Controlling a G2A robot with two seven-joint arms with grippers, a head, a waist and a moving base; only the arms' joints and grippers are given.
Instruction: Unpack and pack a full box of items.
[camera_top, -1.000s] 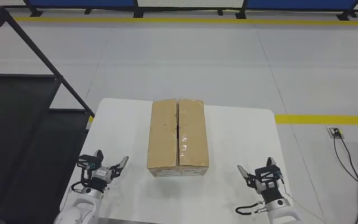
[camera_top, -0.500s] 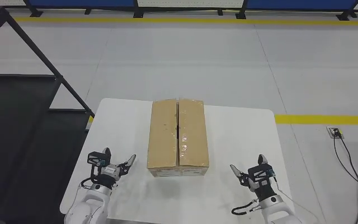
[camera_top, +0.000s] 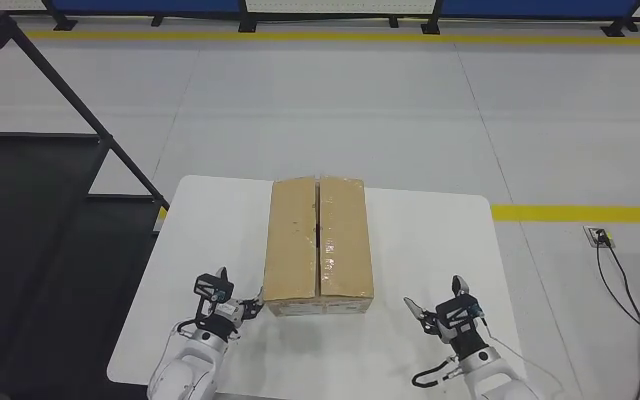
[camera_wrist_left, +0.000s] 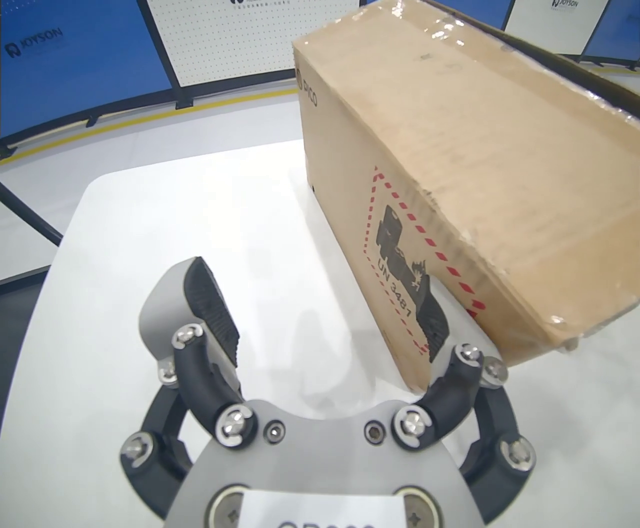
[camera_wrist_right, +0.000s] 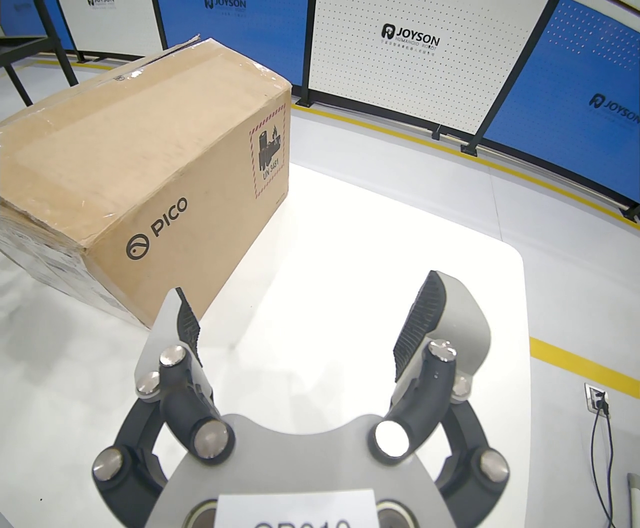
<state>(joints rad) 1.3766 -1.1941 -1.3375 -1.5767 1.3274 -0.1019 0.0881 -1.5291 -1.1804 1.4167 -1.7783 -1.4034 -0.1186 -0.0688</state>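
Observation:
A closed brown cardboard box (camera_top: 319, 244) with taped flaps stands lengthwise in the middle of the white table (camera_top: 430, 240). My left gripper (camera_top: 234, 295) is open beside the box's near left corner, one fingertip close to the box's side wall (camera_wrist_left: 400, 260); its open gripper (camera_wrist_left: 320, 305) holds nothing. My right gripper (camera_top: 432, 300) is open near the table's front right, a short gap away from the box (camera_wrist_right: 135, 170). In its wrist view the right gripper (camera_wrist_right: 305, 305) is over bare table with nothing between the fingers.
The table's front edge lies just behind both grippers. Bare table surface (camera_top: 215, 230) lies left and right of the box. A black frame (camera_top: 90, 130) stands off the table's left side. A yellow floor line (camera_top: 565, 212) runs to the right.
Both grippers have moved inward toward the box; the left one travelled farther and now sits by the box's near left corner. Both stayed open. The box has not moved.

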